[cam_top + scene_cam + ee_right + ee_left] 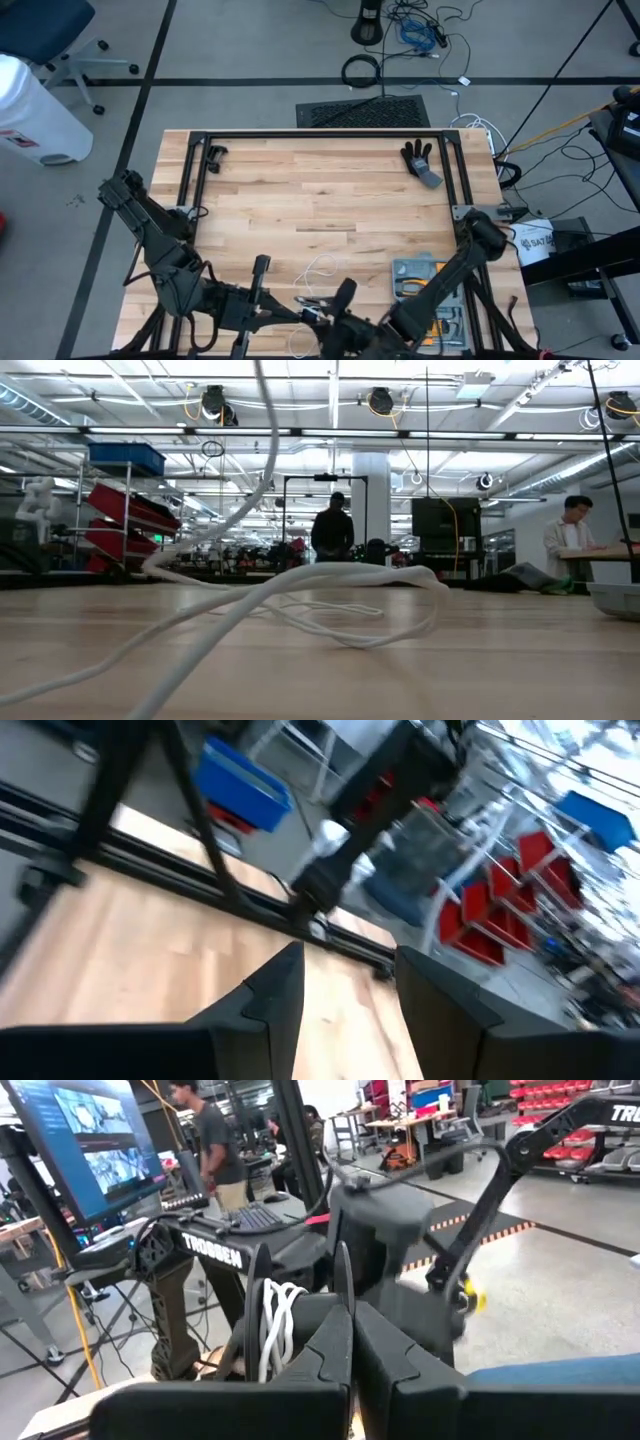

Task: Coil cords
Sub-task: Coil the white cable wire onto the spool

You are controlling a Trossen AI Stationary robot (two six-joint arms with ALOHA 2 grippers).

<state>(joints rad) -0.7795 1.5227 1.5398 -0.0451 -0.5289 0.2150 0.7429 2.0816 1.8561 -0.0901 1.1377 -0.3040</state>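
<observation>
At the table's near edge, both grippers work the cord.
My left gripper [350,1330] is clamped on the reel [300,1305]; my right gripper [345,980] gapes empty. White cord [320,268] trails loose across the wood, light and floppy; I'd pinch it near the reel.

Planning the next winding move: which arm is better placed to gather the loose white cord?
Right, probably. Its end effector is open and empty, near the loose white cord. The left end effector is shut beside the wound reel.
</observation>
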